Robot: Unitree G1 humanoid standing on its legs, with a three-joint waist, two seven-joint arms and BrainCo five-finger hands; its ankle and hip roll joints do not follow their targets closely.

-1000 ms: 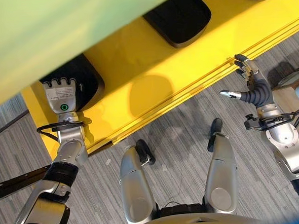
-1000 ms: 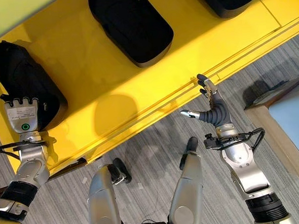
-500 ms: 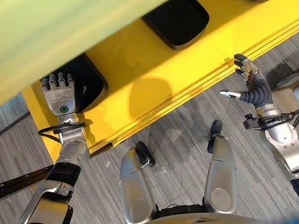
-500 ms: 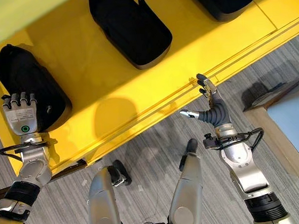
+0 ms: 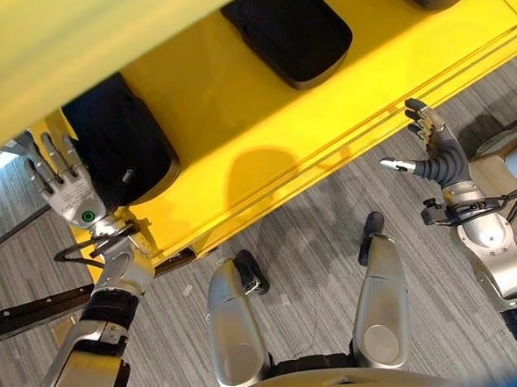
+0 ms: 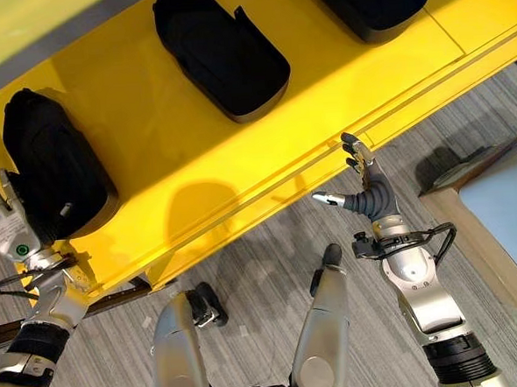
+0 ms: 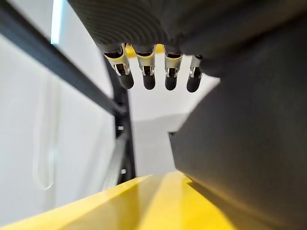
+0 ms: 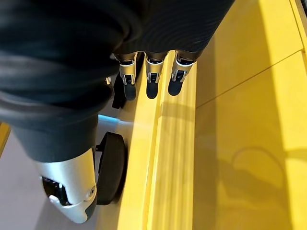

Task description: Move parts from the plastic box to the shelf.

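the yellow shelf point(image 6: 240, 173) runs diagonally across the head views, above a grey striped carpet floor point(image 6: 263, 263). three black parts lie on the shelf surface, well apart from one another. the first black part point(image 6: 53, 166) sits at the left end of the shelf, the second black part point(image 6: 222, 54) lies near the middle, and the third black part point(image 6: 370, 2) lies further to the right, cut off by the top edge of the view. the left hand point(image 5: 65, 183) is raised at the left end of the shelf, just beside the first part; its fingers point(image 7: 148, 79) are straight and spread, and it holds nothing. in the left wrist view the dark bulk of that part point(image 7: 249, 158) stands beside the fingers, with the yellow shelf surface below it and a dark frame bar point(image 7: 62, 79) against a pale wall behind; contact between hand and part cannot be confirmed. the right hand point(image 6: 368, 191) is held upright at the front edge of the shelf, fingers extended and the thumb out to the side, empty. in the right wrist view its fingertips point(image 8: 152, 88) hang over the ridged front lip of the shelf point(image 8: 172, 158). at the right edge of the head views, a wooden-edged surface with a pale blue top point(image 6: 505, 205) stands on the floor.
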